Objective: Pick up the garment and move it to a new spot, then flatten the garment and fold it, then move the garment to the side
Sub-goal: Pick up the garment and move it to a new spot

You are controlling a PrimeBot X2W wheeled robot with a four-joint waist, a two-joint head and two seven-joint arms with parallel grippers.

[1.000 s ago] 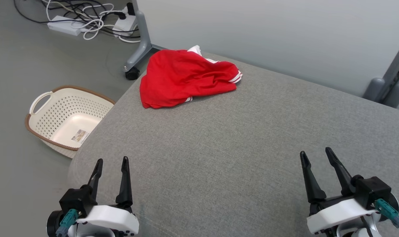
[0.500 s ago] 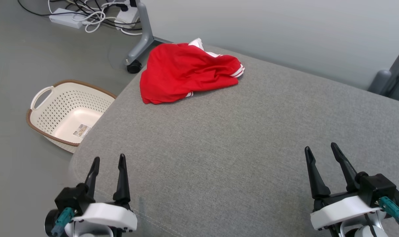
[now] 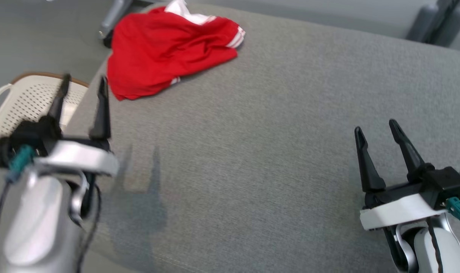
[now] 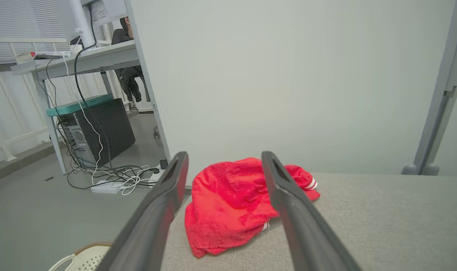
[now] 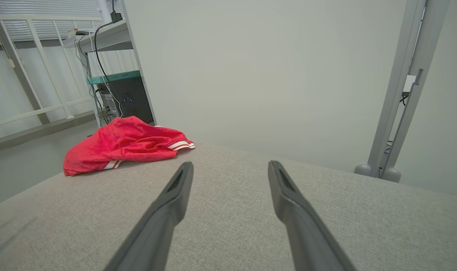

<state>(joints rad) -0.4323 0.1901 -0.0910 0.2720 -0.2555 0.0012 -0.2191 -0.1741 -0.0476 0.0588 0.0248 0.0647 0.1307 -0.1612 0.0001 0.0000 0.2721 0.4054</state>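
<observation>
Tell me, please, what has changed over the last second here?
The left gripper has reached forward toward the red garment, open and short of touching it. The head camera also moved, sliding the whole scene. Nothing was grasped or released. The garment stays crumpled at the grey cushion's far corner, the basket on the floor, the right gripper open and empty.

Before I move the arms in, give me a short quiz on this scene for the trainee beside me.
1. True or false: the left pincer is shut on the red garment.
2. The garment lies on the grey cushion at its: A) far left corner; B) near right corner; C) dead centre.
3. Fill in: the right pincer stands ___, holding nothing.
Key: 1 false; 2 A; 3 open.
</observation>
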